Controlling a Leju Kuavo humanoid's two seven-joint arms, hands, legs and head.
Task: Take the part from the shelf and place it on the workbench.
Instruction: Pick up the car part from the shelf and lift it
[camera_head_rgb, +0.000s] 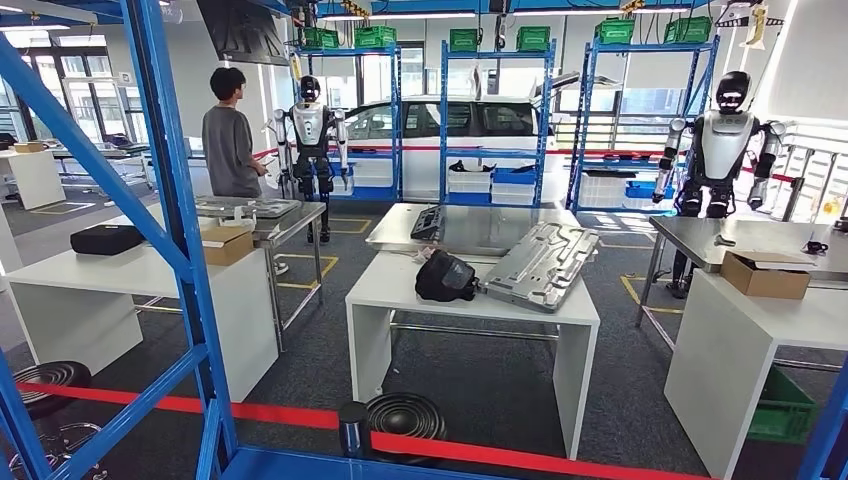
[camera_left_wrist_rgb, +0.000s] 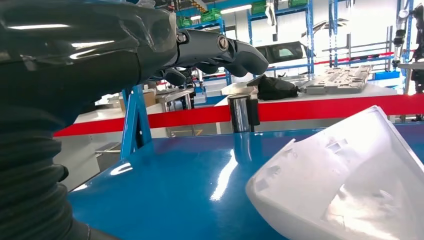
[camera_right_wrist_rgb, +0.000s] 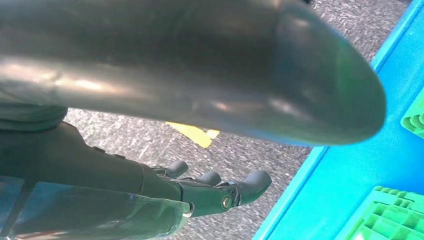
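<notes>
Right now the white part (camera_left_wrist_rgb: 345, 185) lies on the shiny blue shelf (camera_left_wrist_rgb: 190, 185), and nothing is touching it. It looks like a smooth white plastic shell with a curved edge. The left hand (camera_left_wrist_rgb: 210, 52) hangs in the air above the shelf, near the part but apart from it. Its dark fingers (camera_left_wrist_rgb: 240, 52) are stretched out and hold nothing. The right hand (camera_right_wrist_rgb: 200, 192) is beside the edge of the blue shelf (camera_right_wrist_rgb: 350, 165), over the grey carpet floor (camera_right_wrist_rgb: 240, 130). Its fingers (camera_right_wrist_rgb: 255, 182) are apart, only a little bent, and they hold nothing too. Green crates (camera_right_wrist_rgb: 390, 215) sit on the shelf close to that hand. Past the shelf's blue posts (camera_head_rgb: 165, 200) a red tape (camera_head_rgb: 440, 445) runs across the room. Behind the tape stands a white worktop (camera_head_rgb: 470, 295). On the worktop lie a black bag (camera_head_rgb: 445, 277) and, just beside it, a big grey metal plate (camera_head_rgb: 545, 265). Far behind the worktop a person (camera_head_rgb: 230, 130) in a grey shirt stands next to another robot (camera_head_rgb: 312, 135). 1 more robot (camera_head_rgb: 722, 145) stands far off on the other side, and a white car (camera_head_rgb: 450, 130) is parked behind the blue racks.
</notes>
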